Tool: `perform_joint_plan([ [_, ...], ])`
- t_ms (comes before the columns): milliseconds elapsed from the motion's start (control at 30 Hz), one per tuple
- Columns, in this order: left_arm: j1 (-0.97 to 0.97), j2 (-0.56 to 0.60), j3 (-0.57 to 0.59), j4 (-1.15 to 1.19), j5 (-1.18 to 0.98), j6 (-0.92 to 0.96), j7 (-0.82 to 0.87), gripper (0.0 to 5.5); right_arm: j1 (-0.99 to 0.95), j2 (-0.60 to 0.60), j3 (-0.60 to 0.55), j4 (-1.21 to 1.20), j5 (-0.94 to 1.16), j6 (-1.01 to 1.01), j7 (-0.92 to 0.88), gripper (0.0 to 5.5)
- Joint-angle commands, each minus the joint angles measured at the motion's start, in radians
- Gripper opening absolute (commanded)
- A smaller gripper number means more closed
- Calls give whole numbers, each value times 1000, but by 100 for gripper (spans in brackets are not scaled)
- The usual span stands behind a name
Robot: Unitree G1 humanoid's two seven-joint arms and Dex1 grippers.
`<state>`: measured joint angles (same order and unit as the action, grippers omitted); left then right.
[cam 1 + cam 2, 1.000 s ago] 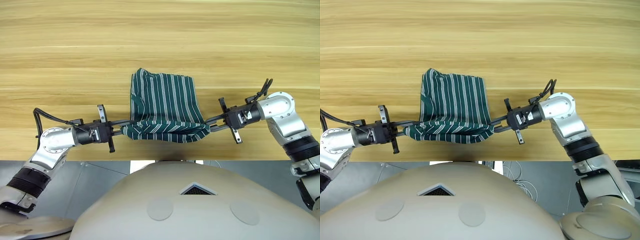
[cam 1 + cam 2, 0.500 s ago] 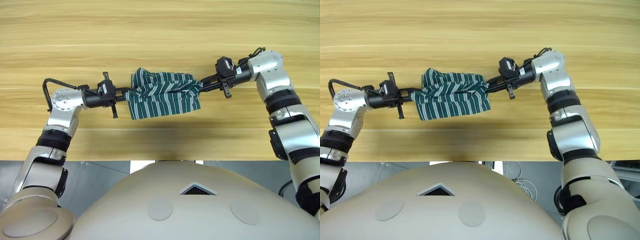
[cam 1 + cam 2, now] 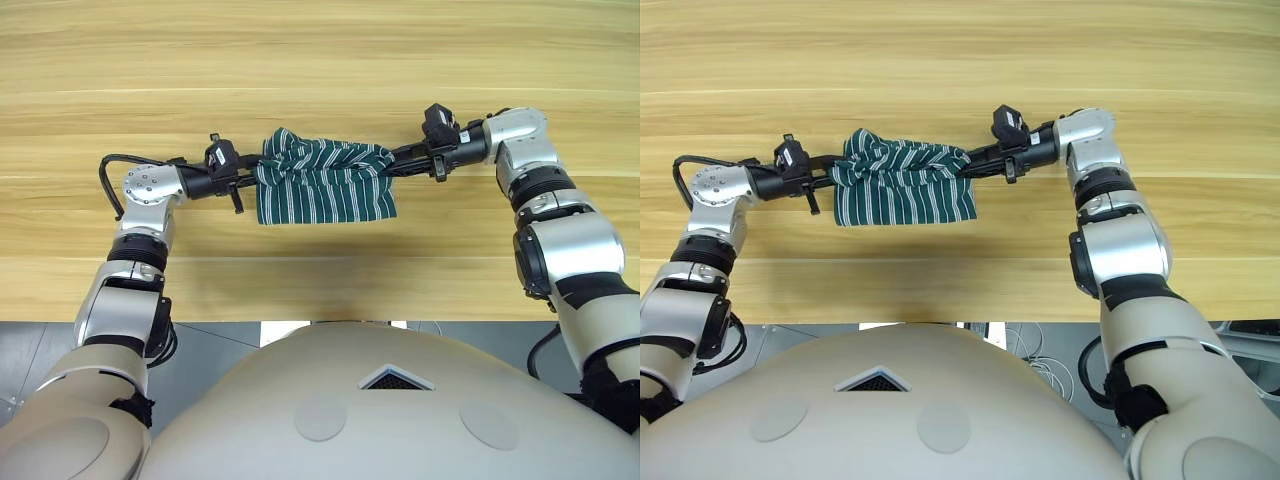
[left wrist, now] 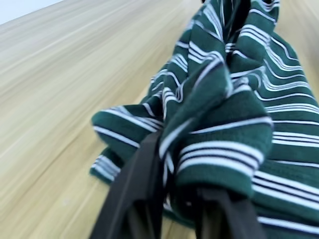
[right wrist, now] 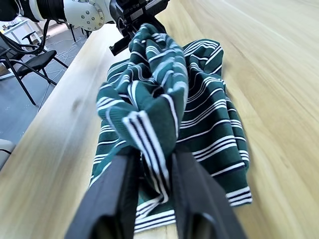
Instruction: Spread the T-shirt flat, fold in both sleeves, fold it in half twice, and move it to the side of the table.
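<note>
1. T-shirt [image 3: 325, 185], dark green with thin white stripes, is strung between my two grippers over the middle of the wooden table [image 3: 320, 60]; its upper edge is gathered into bunched folds, and the rest spreads as a flatter panel toward my side.
2. My left gripper [image 3: 256, 178] is clamped on the shirt's left end; in the left wrist view my black fingers [image 4: 137, 199] pinch a thick wad of striped cloth that bulges out between and above them.
3. My right gripper [image 3: 391, 165] is clamped on the shirt's right end; in the right wrist view its fingers [image 5: 112, 199] squeeze a narrow fold, with the cloth rising in a ridge beyond them.
4. Both forearms reach out over the table and point inward, toward each other.
5. Whether the near hem rests on the wood or hangs just clear of it, I cannot tell.
</note>
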<state>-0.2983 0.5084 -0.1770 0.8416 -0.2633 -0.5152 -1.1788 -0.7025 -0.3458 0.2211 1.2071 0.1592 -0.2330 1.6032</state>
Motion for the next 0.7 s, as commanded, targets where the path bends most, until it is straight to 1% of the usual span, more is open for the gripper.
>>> perform_joint_plan([
  [33, -23, -14, 44, -8, -11, 56, -21, 136, -40, -14, -44, 17, -20, 10, -11, 173],
  [200, -9, -32, 101, -17, -34, 117, -34, 213, -43, -8, -113, 27, -15, 9, -74, 259],
  [300, 5, -41, 135, -3, -39, 130, -32, 260, -37, 0, -151, 31, -20, -8, -167, 311],
  [467, -17, -71, 225, 59, -87, 196, 6, 332, -15, 31, -142, 49, -96, -52, -387, 393],
  [567, -46, -75, 253, 140, -58, 209, 66, 384, -9, 39, -117, 59, -163, -80, -526, 449],
  [633, -53, -73, 260, 181, -33, 193, 103, 409, -8, 40, -112, 60, -193, -107, -581, 478],
  [700, -50, -72, 291, 193, -43, 169, 111, 441, -10, 43, -139, 48, -174, -146, -569, 513],
])
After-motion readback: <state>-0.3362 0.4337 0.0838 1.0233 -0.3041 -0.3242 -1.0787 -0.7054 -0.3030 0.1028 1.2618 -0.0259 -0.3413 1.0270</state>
